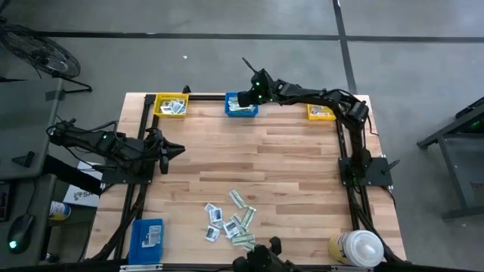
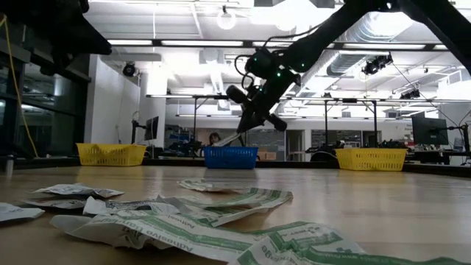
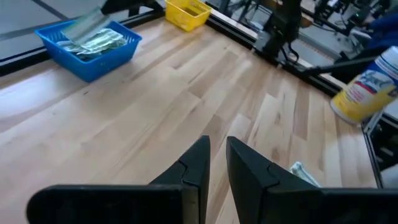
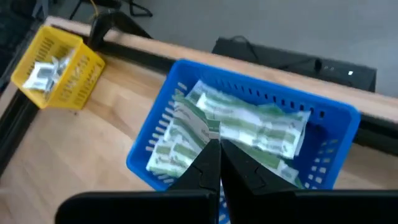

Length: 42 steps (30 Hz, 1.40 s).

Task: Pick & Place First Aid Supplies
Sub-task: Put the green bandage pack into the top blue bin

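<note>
My right gripper (image 4: 219, 149) hangs over the blue bin (image 1: 240, 107) at the table's far edge, shut on a green-and-white strip packet (image 4: 194, 127). The bin holds more such strips (image 4: 261, 130). The yellow bin (image 1: 171, 106) to its left holds white packets. A loose pile of first aid supplies (image 1: 231, 219) lies flat on the table near the front edge. My left gripper (image 1: 180, 149) waits at the table's left side above the wood, its fingers (image 3: 199, 158) a narrow gap apart with nothing between them. My right gripper pinches one end of the strip (image 4: 210, 133) between its two fingertips, coming slanting down from the right side. The strip hangs clear above the bin's contents; its free end reaches toward the bin's left wall.
A second yellow bin (image 1: 321, 112) stands at the far right. A white-capped bottle (image 1: 357, 248) stands at the near right corner and a blue box (image 1: 147, 236) at the near left. Bare wood lies across the table's middle (image 1: 257, 151).
</note>
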Tool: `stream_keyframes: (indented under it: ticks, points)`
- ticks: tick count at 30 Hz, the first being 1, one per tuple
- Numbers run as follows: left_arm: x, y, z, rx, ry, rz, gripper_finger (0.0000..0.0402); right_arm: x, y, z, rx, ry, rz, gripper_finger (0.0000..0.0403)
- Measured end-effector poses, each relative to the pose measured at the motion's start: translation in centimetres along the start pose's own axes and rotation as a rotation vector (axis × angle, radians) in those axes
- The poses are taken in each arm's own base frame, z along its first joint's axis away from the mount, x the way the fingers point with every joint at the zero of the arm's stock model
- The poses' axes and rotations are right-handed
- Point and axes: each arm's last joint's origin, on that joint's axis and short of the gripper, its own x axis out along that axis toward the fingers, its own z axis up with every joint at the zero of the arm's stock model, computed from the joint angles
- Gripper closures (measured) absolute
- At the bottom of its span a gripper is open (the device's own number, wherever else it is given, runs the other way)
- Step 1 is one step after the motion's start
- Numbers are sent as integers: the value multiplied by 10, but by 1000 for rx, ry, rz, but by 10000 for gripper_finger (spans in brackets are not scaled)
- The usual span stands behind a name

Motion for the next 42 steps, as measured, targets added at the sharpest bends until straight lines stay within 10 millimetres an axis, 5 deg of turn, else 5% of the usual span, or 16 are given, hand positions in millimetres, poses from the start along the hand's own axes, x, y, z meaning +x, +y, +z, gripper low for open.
stream_keyframes:
  ticks: [12, 23, 32, 42]
  points:
    - [0, 1, 1, -43, -23, 27, 348, 8, -13, 3, 14, 33, 17, 392]
    - [0, 1, 1, -47, -20, 24, 348, 5, -15, 5, 14, 85, 73, 276]
    - [0, -1, -1, -50, 32, -41, 348, -30, -3, 21, -4, 74, 164, 252]
    - [0, -2, -2, -22, 70, -86, 348, -83, 48, 10, -103, 93, 310, 278]
